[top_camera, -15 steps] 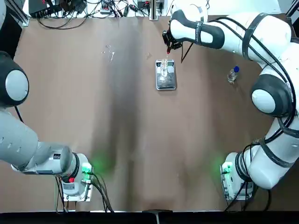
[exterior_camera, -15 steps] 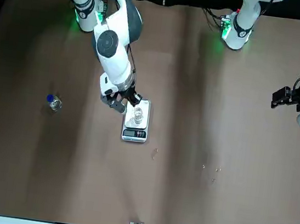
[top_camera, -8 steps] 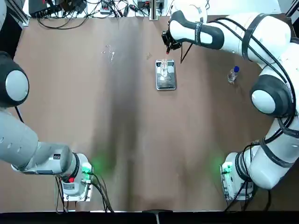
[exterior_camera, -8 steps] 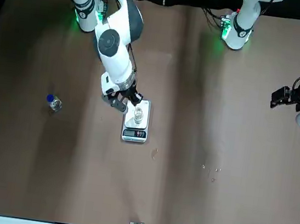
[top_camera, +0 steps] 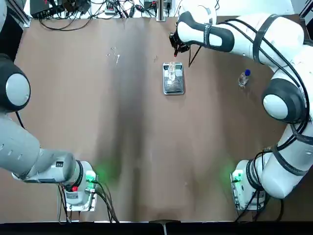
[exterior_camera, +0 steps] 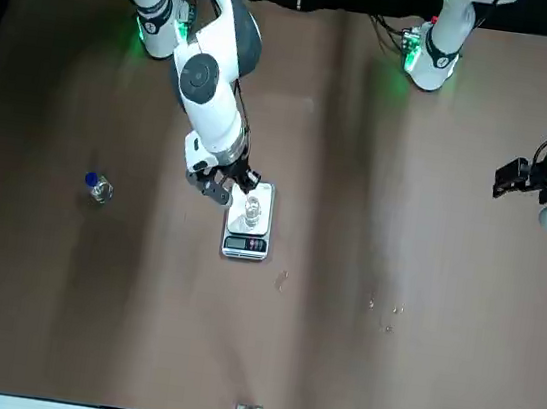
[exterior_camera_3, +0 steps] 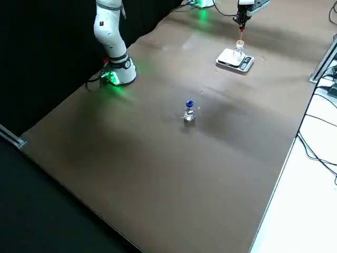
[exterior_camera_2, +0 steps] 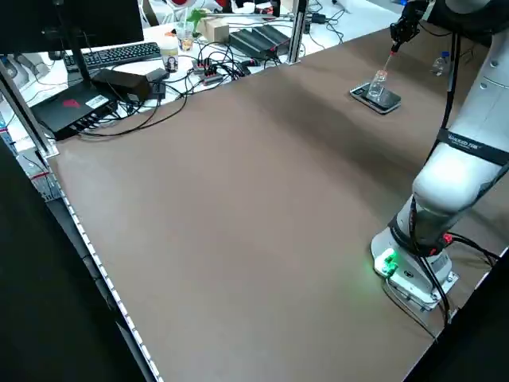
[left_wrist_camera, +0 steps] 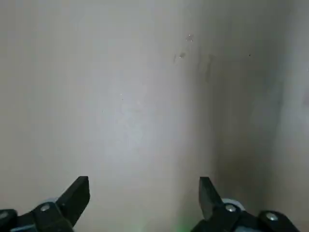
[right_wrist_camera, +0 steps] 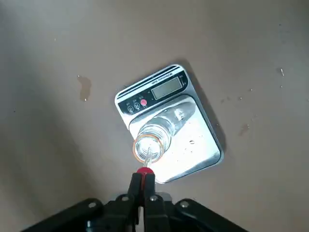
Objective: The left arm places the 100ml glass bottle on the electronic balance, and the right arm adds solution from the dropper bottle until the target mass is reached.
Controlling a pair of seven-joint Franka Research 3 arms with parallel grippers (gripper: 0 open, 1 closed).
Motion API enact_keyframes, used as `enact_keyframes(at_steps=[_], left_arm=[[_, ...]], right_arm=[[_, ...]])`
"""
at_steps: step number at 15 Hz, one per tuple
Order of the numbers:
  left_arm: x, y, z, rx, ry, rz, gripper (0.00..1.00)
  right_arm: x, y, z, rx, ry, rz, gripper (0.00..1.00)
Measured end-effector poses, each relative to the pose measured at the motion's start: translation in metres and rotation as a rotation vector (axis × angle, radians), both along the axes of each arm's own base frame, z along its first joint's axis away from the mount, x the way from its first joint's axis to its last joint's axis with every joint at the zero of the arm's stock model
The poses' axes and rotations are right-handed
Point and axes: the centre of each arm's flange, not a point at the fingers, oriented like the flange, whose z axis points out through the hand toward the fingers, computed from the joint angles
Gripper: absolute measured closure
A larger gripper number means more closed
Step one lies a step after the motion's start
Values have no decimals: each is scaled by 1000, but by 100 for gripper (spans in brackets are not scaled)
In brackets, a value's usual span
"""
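Observation:
The electronic balance (top_camera: 174,86) (right_wrist_camera: 155,92) lies at the far middle of the table, and the clear 100ml glass bottle (top_camera: 172,72) (right_wrist_camera: 157,137) stands on its pan. My right gripper (top_camera: 175,48) (right_wrist_camera: 143,181) hovers just above the bottle, shut on a red-bulbed dropper (right_wrist_camera: 144,171) whose glass tip points into the bottle's mouth. The dropper bottle (top_camera: 243,78) (exterior_camera_3: 189,112), with its blue collar, stands alone on the table to the right. Far from the balance, my left gripper (exterior_camera: 519,177) (left_wrist_camera: 144,181) is open and empty over bare table at the left side.
Cables and electronics (top_camera: 88,9) line the far edge. A keyboard (exterior_camera_2: 119,54) and boxes sit beyond it. Small wet marks (top_camera: 115,54) dot the table left of the balance. Both arm bases (top_camera: 80,182) glow green at the near edge.
The right gripper with the dropper has shifted very slightly over the bottle. Bottle, balance, dropper bottle and left arm stay where they were.

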Motion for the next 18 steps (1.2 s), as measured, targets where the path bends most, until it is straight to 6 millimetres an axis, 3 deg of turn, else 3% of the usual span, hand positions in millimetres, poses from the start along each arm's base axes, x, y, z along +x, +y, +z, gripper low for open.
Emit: enact_keyframes(at_steps=[6, 10, 11, 13, 18], left_arm=[[0, 1, 0, 0, 0, 1, 0], [0, 2, 0, 0, 0, 2, 0], [0, 6, 0, 0, 0, 9, 0], [1, 12, 0, 0, 0, 18, 0], [1, 13, 0, 0, 0, 20, 0]], right_arm=[[7, -3, 11, 10, -17, -24, 95], [11, -14, 46, 25, -33, -40, 95], [16, -37, 72, 28, -31, -67, 95], [23, -68, 92, 23, -17, -105, 95], [47, -132, 100, 3, 1, -133, 95]])
